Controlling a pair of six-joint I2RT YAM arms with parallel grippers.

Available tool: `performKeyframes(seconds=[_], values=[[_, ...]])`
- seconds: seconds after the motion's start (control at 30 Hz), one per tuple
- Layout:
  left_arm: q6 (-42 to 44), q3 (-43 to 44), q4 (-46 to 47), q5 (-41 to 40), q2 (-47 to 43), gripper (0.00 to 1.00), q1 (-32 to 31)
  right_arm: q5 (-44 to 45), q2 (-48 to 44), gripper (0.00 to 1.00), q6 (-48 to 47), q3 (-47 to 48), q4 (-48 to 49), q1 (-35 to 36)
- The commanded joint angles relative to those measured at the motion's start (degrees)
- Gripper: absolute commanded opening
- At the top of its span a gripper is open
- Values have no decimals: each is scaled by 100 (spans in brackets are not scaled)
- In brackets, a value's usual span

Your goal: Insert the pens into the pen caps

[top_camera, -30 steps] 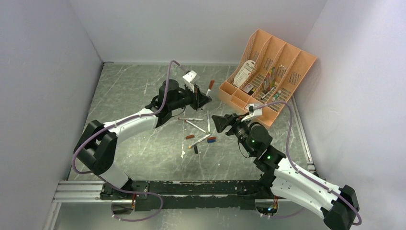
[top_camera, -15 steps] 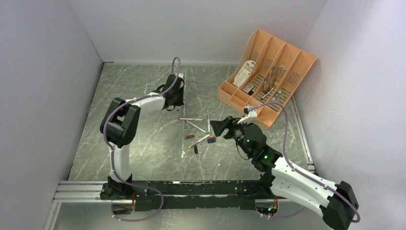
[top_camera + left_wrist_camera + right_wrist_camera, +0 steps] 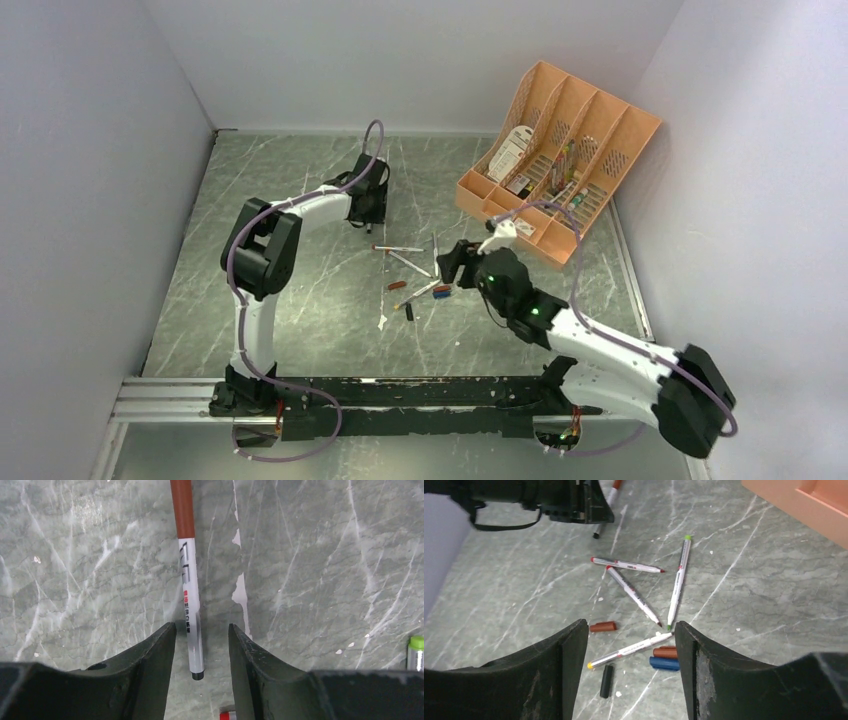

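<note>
Over grey marbled worktop (image 3: 325,555), straddles a red-capped pen (image 3: 190,610) running 12-to-6 with open left fingers (image 3: 150,660); holds right fingers (image 3: 559,660) open, loose caps (image 3: 665,652) at 6.

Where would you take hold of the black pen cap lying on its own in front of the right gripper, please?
Across its middle, from straight above, one finger on each long side. The black pen cap lies flat with bare table along both sides; the yellow-tipped pen ends just beyond its far end.
</note>
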Motion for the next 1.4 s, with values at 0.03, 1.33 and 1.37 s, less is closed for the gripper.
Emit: performKeyframes(seconds=[0.03,1.33,1.37], values=[[-57,-328,338,153,-666,53,10,378,1526,54,-455,1140,-567,-51],[-1702,-2604,2957,4350,-3322,69,419,767,2402,0,-1937,1631,-165,381],[-2039,-2686,3371,4889,-3242,70,497,484,2108,0,-2061,1428,21,436]])
